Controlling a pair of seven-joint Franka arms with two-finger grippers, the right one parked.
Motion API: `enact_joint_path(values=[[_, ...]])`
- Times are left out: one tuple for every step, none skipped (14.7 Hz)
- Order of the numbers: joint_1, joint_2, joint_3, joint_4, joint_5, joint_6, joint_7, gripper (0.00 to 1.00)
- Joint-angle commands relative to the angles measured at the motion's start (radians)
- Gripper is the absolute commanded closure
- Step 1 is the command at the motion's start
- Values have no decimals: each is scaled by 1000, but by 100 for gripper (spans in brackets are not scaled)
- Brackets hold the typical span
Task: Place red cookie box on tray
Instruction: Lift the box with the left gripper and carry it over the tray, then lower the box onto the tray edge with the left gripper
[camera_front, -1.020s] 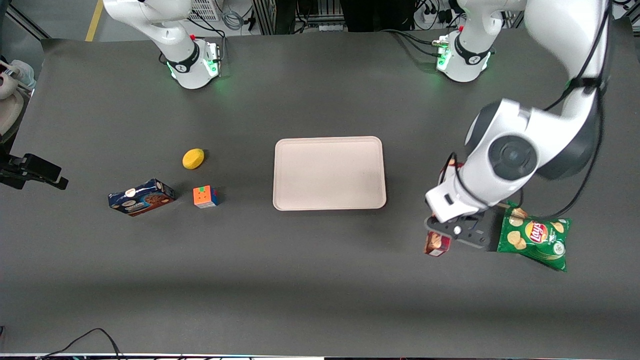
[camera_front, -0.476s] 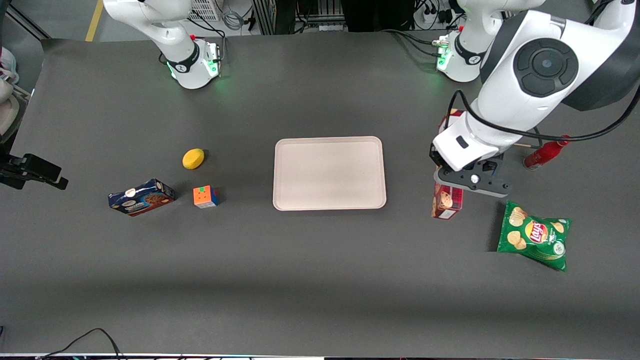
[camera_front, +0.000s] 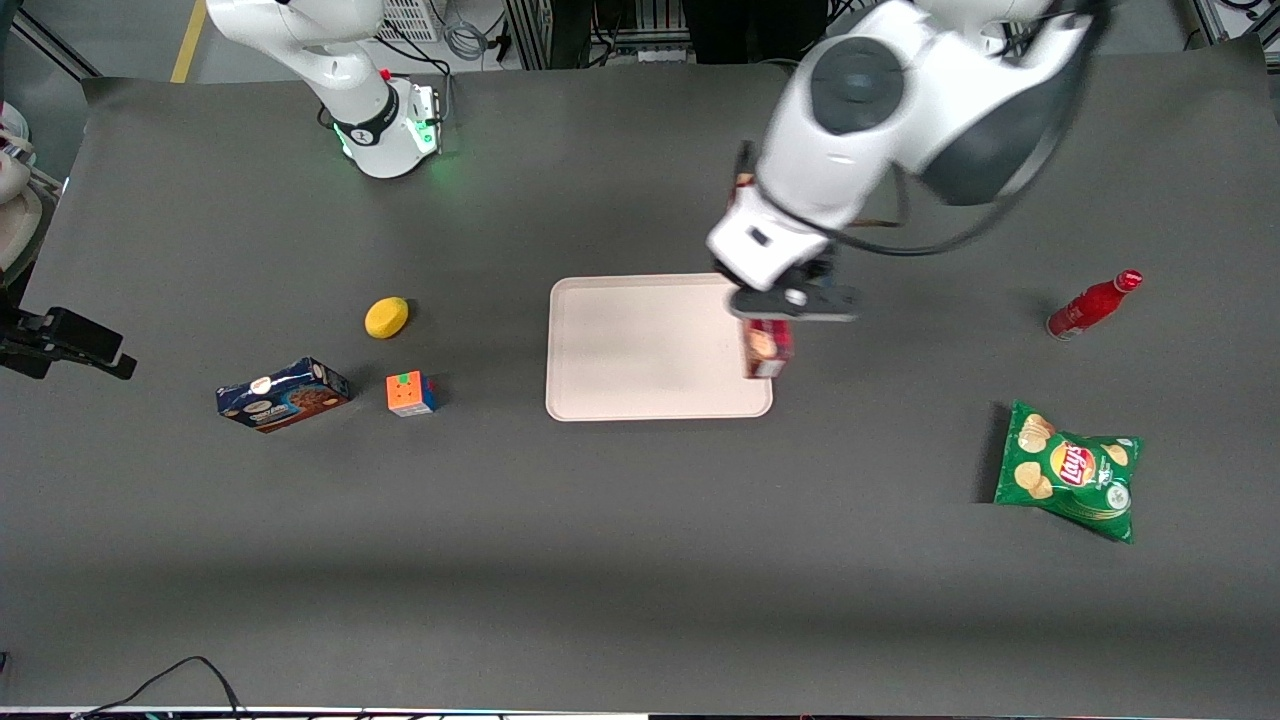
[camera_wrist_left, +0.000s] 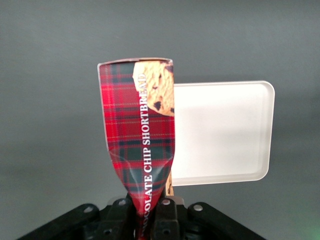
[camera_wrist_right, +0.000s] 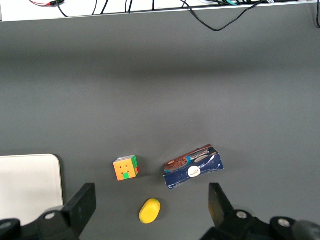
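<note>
- Front view: the working arm's gripper (camera_front: 790, 300) hangs over the tray (camera_front: 640, 345), at the tray edge toward the working arm's end of the table. It is clenched on the red cookie box (camera_front: 767, 348), which hangs lengthwise below it, raised off the table.
- Front view, change: a second ago the box was low beside the green chip bag (camera_front: 1066, 472); half a second ago it was up, but still well short of the tray. Now it has arrived at the tray's rim, and a red bottle (camera_front: 1092, 303) stands uncovered where the arm had been.
- Front view, other items: toward the parked arm's end lie a yellow lemon-like object (camera_front: 386, 317), a colour cube (camera_front: 411, 393) and a dark-blue cookie box (camera_front: 283, 394), all well apart from the tray and unmoved.
- Left wrist view: the plaid carton (camera_wrist_left: 138, 135) runs away from the gripper (camera_wrist_left: 150, 216), visibly pinched and creased where the fingers (camera_wrist_left: 167, 212) grasp it. The tray (camera_wrist_left: 225, 132) shows past the box, only partly under it.
- Right wrist view: the cube (camera_wrist_right: 125, 168), blue box (camera_wrist_right: 194, 166), yellow object (camera_wrist_right: 150, 210) and one tray corner (camera_wrist_right: 30, 180) appear; the red box is not seen.
- Judgement: the carry looks nearly done. The box probably needs to shift a little farther over the tray, then be lowered and let go.
</note>
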Motion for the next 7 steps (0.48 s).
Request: enact_joint_path(values=[[6, -16, -73, -231, 98, 227, -94, 98], [4, -14, -73, -291, 101, 319, -126, 98], [4, -8, -73, -340, 112, 393, -154, 98], [6, 10, -73, -381, 152, 442, -165, 98], [7, 34, -70, -402, 197, 467, -189, 98], [8, 70, -67, -405, 253, 479, -252, 98], [8, 111, -66, -405, 341, 480, -310, 98]])
